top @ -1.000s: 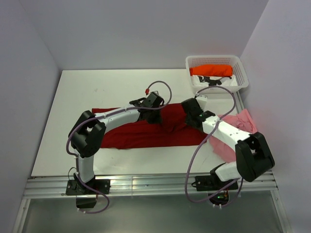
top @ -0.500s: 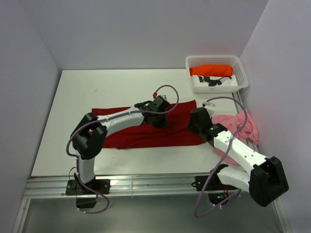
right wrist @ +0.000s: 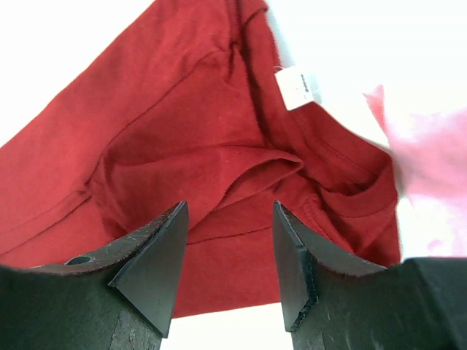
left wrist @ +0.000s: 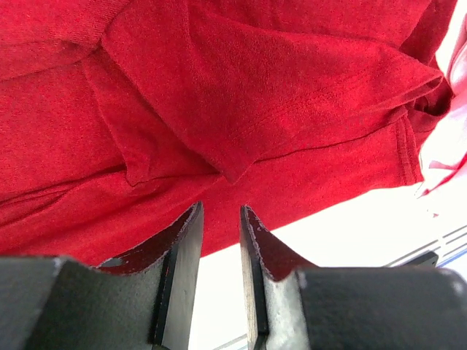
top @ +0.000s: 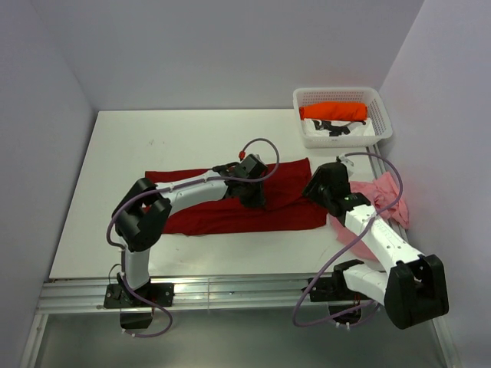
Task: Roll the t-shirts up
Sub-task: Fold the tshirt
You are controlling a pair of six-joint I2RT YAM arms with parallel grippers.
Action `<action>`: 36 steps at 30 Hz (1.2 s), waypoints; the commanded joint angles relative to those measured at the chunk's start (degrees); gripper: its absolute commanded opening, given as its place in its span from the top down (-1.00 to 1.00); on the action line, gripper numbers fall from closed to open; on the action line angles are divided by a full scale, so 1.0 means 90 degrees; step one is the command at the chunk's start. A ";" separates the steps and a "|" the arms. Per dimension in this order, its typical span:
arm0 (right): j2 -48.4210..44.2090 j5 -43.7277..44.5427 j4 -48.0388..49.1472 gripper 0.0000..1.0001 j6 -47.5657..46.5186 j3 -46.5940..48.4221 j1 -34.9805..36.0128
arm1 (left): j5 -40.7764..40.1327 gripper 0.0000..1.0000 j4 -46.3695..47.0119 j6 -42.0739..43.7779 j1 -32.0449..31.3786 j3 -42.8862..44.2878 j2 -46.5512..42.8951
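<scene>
– T-shirts: where does each one lie?
– The dark red cotton t-shirt is spread as a long, wrinkled band across the middle of the white table, running left to right. The pale pink t-shirt is crumpled at the table's right edge, just beside the red one's right end and partly under the right arm. The bright orange t-shirt lies as a compact bundle in the white plastic lattice basket at the far right corner.
– And the left pincer?
– It is above the red shirt, near its middle. Its jaws stand a narrow gap apart with nothing between them. A folded corner of red cloth lies just past the fingertips.
– The right pincer?
– Parted wider, and empty. It hangs over the red shirt's right end, where the collar sits with a small white label turned outward. Pink cloth shows at the right of its view.
– Is either one touching the cloth?
– I cannot tell from these views, but neither is gripping it.
</scene>
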 commanded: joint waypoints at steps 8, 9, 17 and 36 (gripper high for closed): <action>-0.0199 -0.0216 0.0389 -0.11 -0.0109 -0.0178 -0.0122 | 0.0275 0.16 0.0372 -0.0430 -0.0021 0.0216 0.0529; -0.0199 -0.0236 0.0399 -0.11 -0.0109 -0.0197 -0.0132 | 0.0275 0.16 0.0411 -0.0459 -0.0021 0.0226 0.0549; -0.0248 -0.0402 0.0506 -0.11 -0.0187 -0.0237 -0.0201 | 0.0031 0.17 0.0255 -0.0635 -0.0021 0.0567 0.0783; -0.0053 -0.0734 0.0760 -0.08 -0.0295 -0.0285 -0.0298 | -0.0067 0.99 -0.0135 -0.0743 -0.0031 0.0783 0.0784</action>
